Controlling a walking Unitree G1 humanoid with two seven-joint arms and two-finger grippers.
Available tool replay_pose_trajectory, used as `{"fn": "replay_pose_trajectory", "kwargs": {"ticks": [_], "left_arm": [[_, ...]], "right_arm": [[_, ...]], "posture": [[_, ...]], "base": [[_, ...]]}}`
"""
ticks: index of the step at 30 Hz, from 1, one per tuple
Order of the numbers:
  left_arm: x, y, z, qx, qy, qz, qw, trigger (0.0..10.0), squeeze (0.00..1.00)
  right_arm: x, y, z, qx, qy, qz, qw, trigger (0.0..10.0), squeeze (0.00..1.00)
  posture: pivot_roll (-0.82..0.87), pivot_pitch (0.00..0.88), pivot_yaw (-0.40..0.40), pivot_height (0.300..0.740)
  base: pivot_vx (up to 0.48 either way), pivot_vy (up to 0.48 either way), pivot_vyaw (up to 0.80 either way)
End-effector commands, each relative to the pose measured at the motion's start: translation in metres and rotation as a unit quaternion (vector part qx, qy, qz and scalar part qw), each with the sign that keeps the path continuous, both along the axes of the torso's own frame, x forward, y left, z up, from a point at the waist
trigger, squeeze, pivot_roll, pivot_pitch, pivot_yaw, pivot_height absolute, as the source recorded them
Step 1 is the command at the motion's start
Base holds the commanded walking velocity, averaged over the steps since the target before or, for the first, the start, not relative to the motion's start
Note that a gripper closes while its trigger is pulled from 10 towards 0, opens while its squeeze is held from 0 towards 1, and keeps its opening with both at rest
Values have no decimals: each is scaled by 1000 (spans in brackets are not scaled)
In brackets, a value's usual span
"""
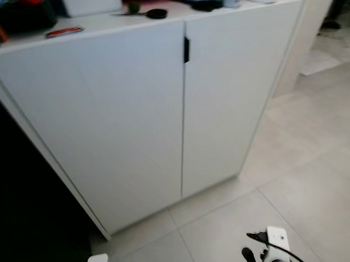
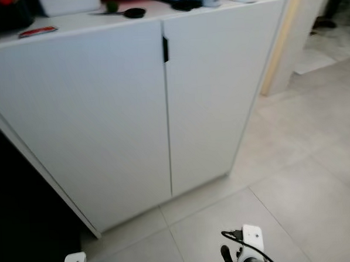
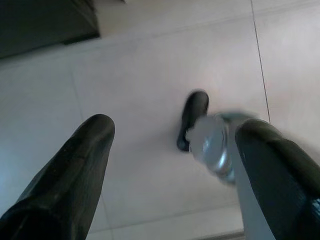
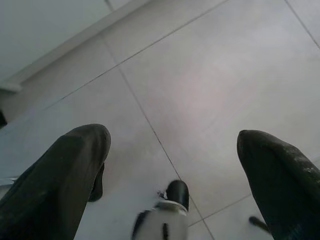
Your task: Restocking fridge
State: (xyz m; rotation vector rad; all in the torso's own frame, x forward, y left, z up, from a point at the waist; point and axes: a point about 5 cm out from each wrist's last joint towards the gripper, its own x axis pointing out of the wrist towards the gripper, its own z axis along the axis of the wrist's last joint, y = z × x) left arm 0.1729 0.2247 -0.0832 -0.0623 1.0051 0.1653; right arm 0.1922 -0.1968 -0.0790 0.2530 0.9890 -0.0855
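Ahead stands the white cabinet [image 1: 133, 110], its door handle [image 1: 186, 49] high up; both grippers hang low over the floor [image 1: 295, 177], fingers [image 3: 70, 170] spread, empty, the right gripper [image 4: 172, 150] nearer.

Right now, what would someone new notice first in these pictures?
A big white cabinet with two shut doors stands straight ahead, a small black handle at the seam between them. Clutter lines its top, including a red item toward the left. Both claws, left and right, hang open over pale floor tiles.
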Motion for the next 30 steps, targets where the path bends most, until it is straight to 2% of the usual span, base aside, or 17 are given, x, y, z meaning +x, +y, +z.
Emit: {"fn": "replay_pose_trajectory", "kwargs": {"ticks": [1, 15, 20, 22, 25, 30], "left_arm": [[-4, -4, -3, -8, 8, 4, 1000, 10000, 0], [-3, -4, -2, -10, 8, 6, 1000, 10000, 0], [-3, -4, -2, -12, 8, 11, 1000, 10000, 0], [-3, -4, -2, -12, 9, 12, 1000, 10000, 0], [-3, -4, -2, -12, 9, 10, 1000, 10000, 0], [-2, -4, -2, -9, 10, 8, 1000, 10000, 0]], "right_arm": [[-5, -5, -2, -5, 7, -3, 1000, 10000, 0], [-4, -5, -1, -7, 9, -10, 1000, 10000, 0], [-4, -6, -2, -11, 13, -21, 1000, 10000, 0], [-4, -7, -1, -14, 13, -6, 1000, 10000, 0], [1, -7, 2, -43, 10, 82, 996, 10000, 0], [3, -7, 3, -46, 3, 94, 995, 10000, 0]], "posture": [[72, 0, -40, 740], [73, 0, -45, 740], [75, 0, -50, 740], [75, 0, -50, 740], [74, 0, -51, 740], [67, 0, -51, 740]], "base": [[0, 0, 800], [0, 0, 781], [0, 0, 0], [0, 0, 0], [0, 270, 0], [0, 280, 0]]}}
